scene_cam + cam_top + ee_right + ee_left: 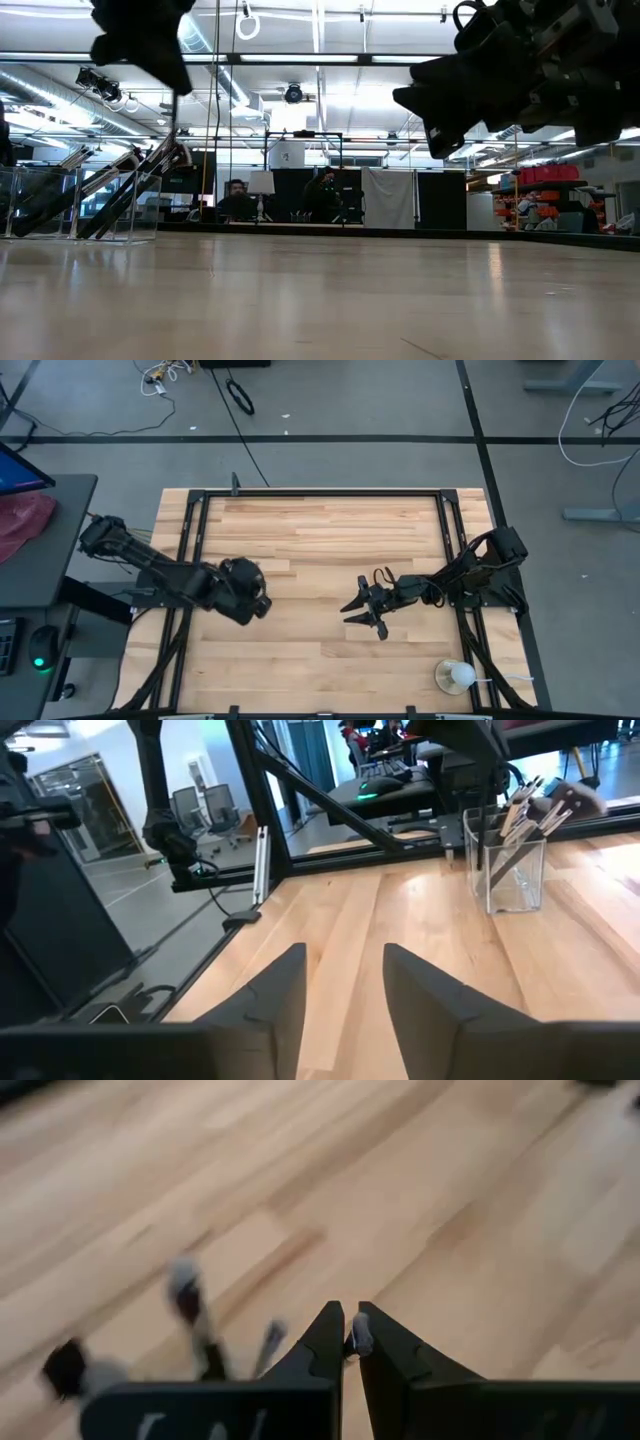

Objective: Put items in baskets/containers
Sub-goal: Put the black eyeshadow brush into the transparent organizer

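Left end effector [243, 592] hides holder from above; brushes [190, 1305] blurred beneath it; count unclear.

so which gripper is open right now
The right gripper, hovering mid-table, spread open over the table. The left gripper is pinched shut on a slim brush.

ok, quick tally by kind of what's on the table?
Clear holder: 1
White ball-like object: 1
Grippers: 2, left gripper and right gripper
Brush pinched in left gripper: 1
Other brushes: bunched in holder, uncountable
Total counted: 5
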